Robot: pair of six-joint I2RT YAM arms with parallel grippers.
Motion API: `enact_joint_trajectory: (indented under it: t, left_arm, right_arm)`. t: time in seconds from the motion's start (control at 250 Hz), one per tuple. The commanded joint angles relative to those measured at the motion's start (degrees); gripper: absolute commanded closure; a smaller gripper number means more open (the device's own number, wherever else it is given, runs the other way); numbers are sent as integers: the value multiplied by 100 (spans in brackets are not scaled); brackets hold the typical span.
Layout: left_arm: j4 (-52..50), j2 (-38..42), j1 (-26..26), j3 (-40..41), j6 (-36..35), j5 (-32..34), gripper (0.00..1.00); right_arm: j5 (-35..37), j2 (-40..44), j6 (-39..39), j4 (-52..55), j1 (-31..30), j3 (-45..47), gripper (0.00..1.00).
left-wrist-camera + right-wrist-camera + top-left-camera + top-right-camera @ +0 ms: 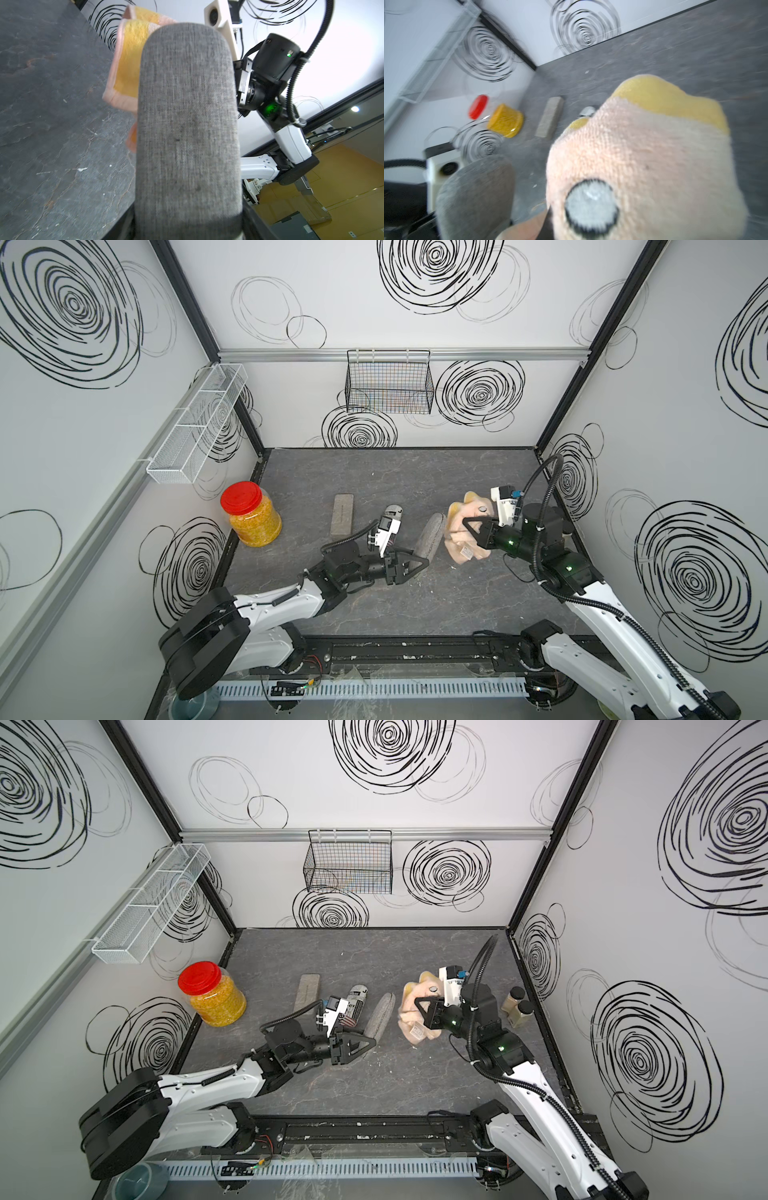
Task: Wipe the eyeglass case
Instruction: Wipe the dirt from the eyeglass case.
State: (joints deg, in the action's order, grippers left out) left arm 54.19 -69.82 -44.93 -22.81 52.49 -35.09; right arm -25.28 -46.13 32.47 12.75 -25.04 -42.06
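The left hand [419, 563] clamps one end of the grey fabric eyeglass case [430, 537] over the middle of the counter [374, 472], and the case juts out past the fingertips. The right hand [469, 531] is closed on a bunched peach-and-yellow cloth [461, 510] just beside the case's far end. A red-lidded jar [253, 518] near the left wall holds yellow grains. The case's long axis runs from the left hand toward the back wall, leaning slightly right.
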Motion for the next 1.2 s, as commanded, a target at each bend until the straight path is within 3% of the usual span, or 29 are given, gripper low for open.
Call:
enact_joint_trajectory:
  t: [0.0, 0.112, 0.304, 0.575, 0.719, 1.011, 1.099, 1.195]
  left_arm:
    - [1177, 1, -5, -100, 418, 100, 41]
    - [1648, -92, -111, -126, 700, 244, 41]
    - [1509, -110, -191, -271, 629, 297, 42]
    - [1416, -29, -166, -391, 526, 331, 42]
    - [1408, -73, -157, -417, 491, 330, 42]
    - [1353, -128, -139, -411, 456, 289, 42]
    - [1290, -103, -139, -367, 437, 267, 42]
    - [1090, -15, -151, -263, 341, 273, 42]
  right_arm:
    - [-1846, 163, 1079, -1943, 4, 127, 100]
    - [-1721, 350, 1514, -2631, 1, 42, 100]
    - [-1792, 317, 1800, -3079, -22, -170, 100]
    - [-624, 200, 757, -992, -620, -80, 100]
    - [-1029, 230, 789, -1227, -745, 321, 100]
    - [-1540, -191, -136, -410, -1616, -50, 100]
    - [-1129, -190, -536, 169, -1700, -252, 100]
    - [-175, 19, -691, 523, -1449, -426, 100]
